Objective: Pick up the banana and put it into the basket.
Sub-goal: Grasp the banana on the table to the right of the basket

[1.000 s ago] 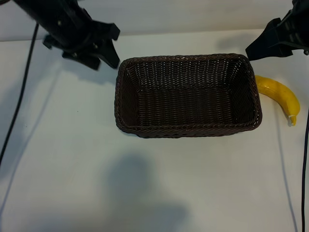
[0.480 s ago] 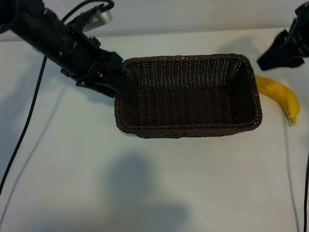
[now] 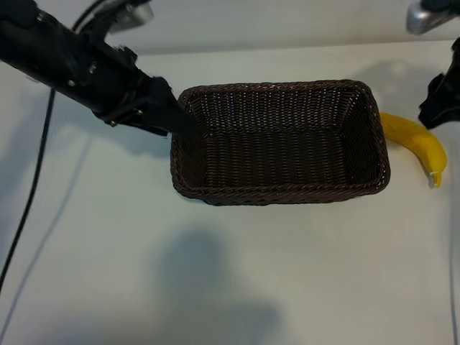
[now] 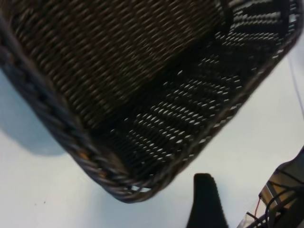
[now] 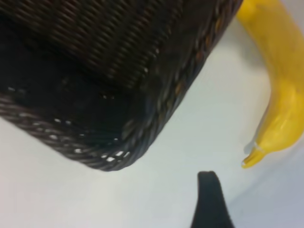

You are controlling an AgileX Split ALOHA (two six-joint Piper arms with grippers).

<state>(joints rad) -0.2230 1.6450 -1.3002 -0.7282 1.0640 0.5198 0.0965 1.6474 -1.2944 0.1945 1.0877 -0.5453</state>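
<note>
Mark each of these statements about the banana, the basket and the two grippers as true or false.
1. The banana lies inside the basket. False: it lies on the table beside the basket's right end.
2. The basket holds nothing. True.
3. The left gripper is at the basket's left end. True.
4. The right gripper has the banana clamped. False: it is above the banana, holding nothing.
5. The basket is tipped on its side. False: it sits upright.
</note>
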